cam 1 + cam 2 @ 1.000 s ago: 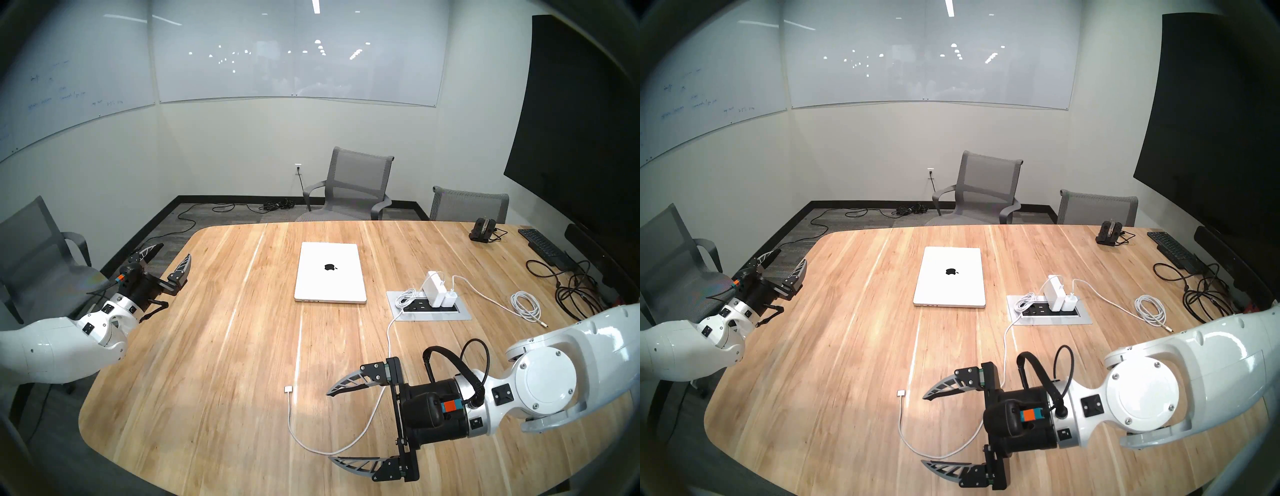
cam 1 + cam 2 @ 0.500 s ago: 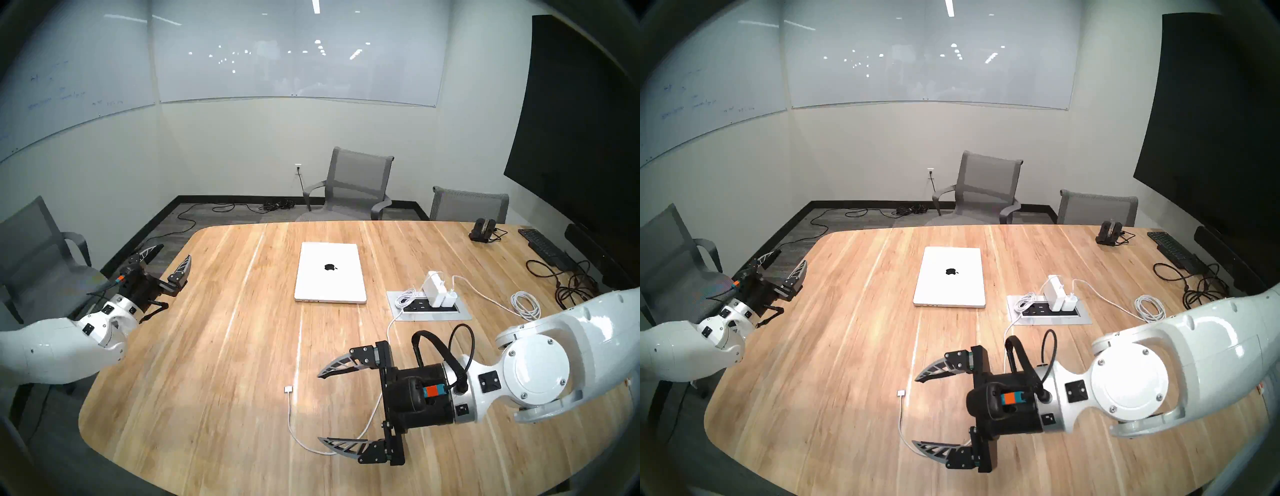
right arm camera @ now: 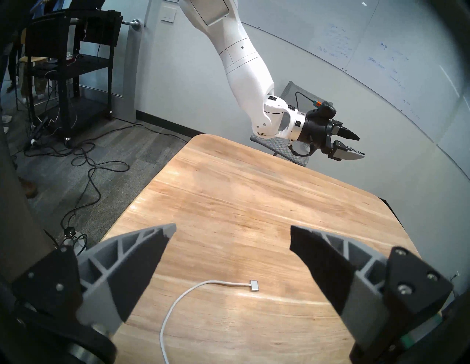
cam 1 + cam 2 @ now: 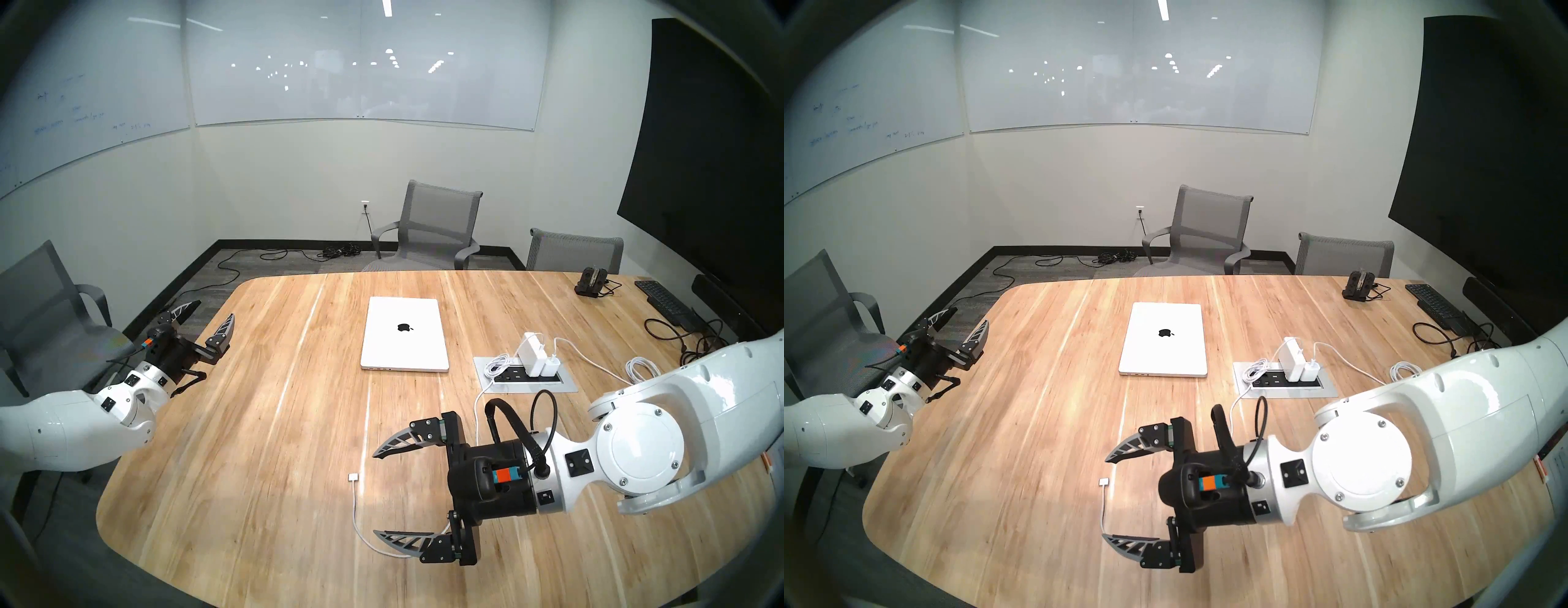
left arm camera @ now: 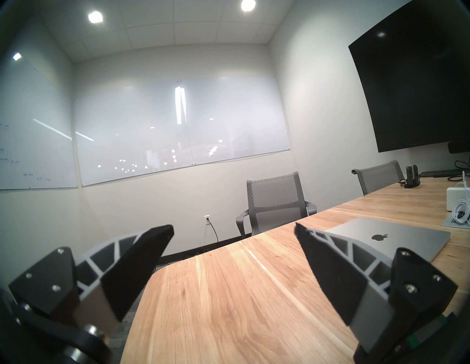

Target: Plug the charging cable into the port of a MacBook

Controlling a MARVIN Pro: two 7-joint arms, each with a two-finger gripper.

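With jaws spread wide and empty, the right end effector [image 4: 375,494] hovers just right of the charging cable [image 4: 352,477] connector lying free on the near counter [image 4: 263,424], positioned for pickup.

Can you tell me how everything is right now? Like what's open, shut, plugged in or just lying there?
MacBook: lid shut, flat on the table.
Charging cable: lying loose, connector tip not plugged in.
Power brick: standing in the table's outlet box.
Right gripper: open, empty, above the cable.
Left gripper: open, empty.
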